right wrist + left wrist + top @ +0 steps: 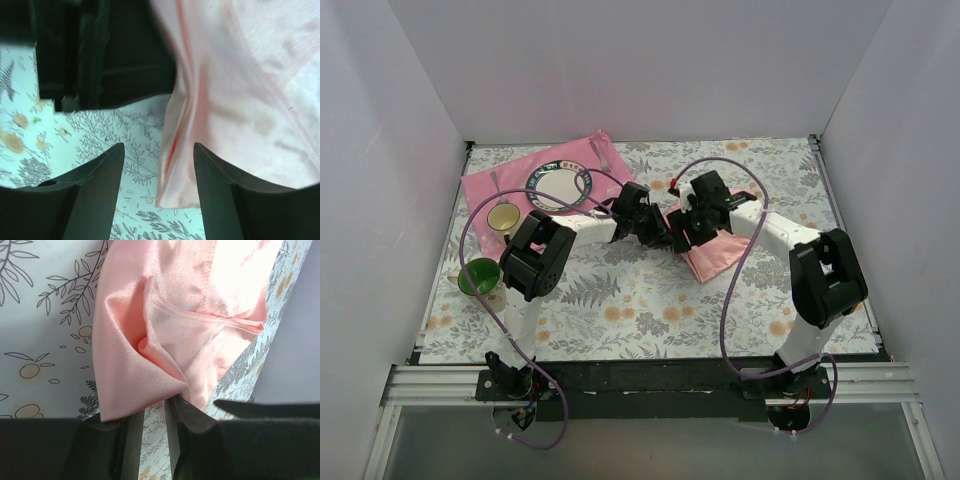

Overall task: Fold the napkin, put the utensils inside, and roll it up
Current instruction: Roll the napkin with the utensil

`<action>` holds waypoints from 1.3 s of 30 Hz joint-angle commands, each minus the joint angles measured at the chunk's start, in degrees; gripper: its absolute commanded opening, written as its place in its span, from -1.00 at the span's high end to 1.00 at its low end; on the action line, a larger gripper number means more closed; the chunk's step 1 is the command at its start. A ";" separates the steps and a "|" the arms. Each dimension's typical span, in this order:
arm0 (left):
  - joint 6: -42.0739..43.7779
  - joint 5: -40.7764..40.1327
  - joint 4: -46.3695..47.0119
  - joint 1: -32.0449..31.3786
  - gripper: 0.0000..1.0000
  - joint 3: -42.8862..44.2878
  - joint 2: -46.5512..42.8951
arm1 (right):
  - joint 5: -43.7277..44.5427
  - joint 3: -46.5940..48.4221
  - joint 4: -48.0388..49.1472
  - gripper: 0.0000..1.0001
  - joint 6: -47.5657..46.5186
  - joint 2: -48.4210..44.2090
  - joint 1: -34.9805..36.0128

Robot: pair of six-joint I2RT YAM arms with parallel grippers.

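The pale salmon-pink napkin (715, 255) lies rumpled on the floral tablecloth, mid-right, under both grippers. My left gripper (655, 230) (150, 412) has its jaws slightly apart, and tablecloth shows in the gap. A raised fold of napkin (150, 365) rests against its fingertips (182, 407). My right gripper (692, 225) (159, 147) is open over the napkin's edge (180, 165), which hangs between its fingers without being pinched. Two thin utensils (496, 181) (599, 151) lie on the hot-pink mat at the far left.
The hot-pink mat (480, 190) carries a round plate (558, 186) and a yellowish cup (503, 217). A green cup (478, 276) stands by the left arm's elbow. White walls close in the table on three sides.
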 commanded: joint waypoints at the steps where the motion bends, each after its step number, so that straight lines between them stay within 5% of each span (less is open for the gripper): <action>1: -0.08 1.15 0.50 -0.33 0.57 2.05 -0.69 | 16.87 -9.72 7.51 -0.32 -1.93 -6.27 5.65; 12: -0.26 1.24 0.41 -0.33 0.58 2.31 -0.60 | 31.22 -15.99 15.44 -0.32 -3.59 -7.52 13.40; 24: -0.34 1.07 0.59 -0.42 0.60 2.14 -0.86 | 34.39 -13.97 15.00 0.10 -3.86 -5.58 14.19; 31: -0.17 0.98 0.77 -0.33 0.60 1.87 -1.13 | 34.65 -12.57 14.04 0.56 -3.86 -5.40 13.67; 39: 0.10 0.80 1.73 -0.33 0.59 1.78 -1.48 | 29.39 -10.63 12.54 0.69 -5.09 -5.58 9.98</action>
